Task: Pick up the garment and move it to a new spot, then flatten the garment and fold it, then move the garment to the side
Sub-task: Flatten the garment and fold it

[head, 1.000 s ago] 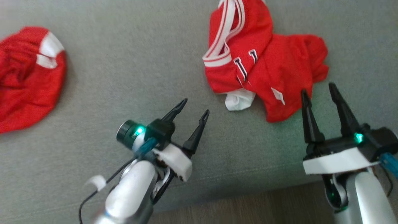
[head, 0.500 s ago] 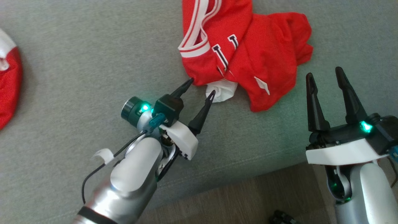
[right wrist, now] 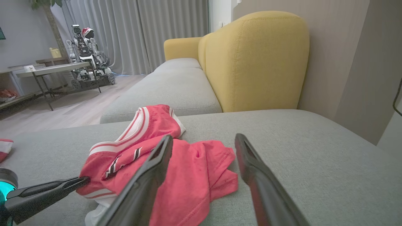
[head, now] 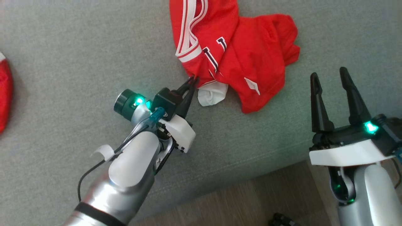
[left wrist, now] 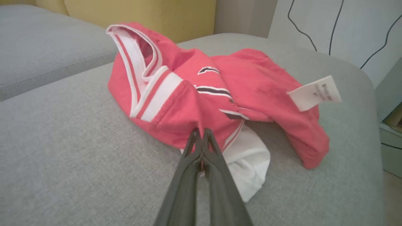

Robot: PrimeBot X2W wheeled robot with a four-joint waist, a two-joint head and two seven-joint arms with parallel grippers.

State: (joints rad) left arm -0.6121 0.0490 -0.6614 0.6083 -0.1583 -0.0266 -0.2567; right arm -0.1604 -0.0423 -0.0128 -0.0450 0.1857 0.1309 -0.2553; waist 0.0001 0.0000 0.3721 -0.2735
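The garment [head: 251,53] is a crumpled red jersey with white striped trim and a white lining poking out at its near edge, lying on the grey sofa cushion [head: 78,47]. My left gripper [head: 193,80] is shut on a pinch of red fabric at the garment's near left edge. The left wrist view shows the two fingers pressed together [left wrist: 201,131] into the red cloth [left wrist: 176,106]. My right gripper [head: 328,72] stands open to the right of the garment, apart from it. In the right wrist view its fingers [right wrist: 204,138] frame the jersey [right wrist: 201,169], and the left gripper [right wrist: 84,179] meets the cloth.
A second red garment [head: 4,94] lies at the far left of the cushion. The cushion's front edge drops to wooden floor [head: 235,207]. A yellow backrest [right wrist: 257,59] rises behind. Another robot [right wrist: 84,56] and a low table [right wrist: 50,69] stand across the room.
My left gripper reached forward to the garment's near edge and closed on it. The right gripper stayed open. The head camera has shifted, sliding the scene leftward.
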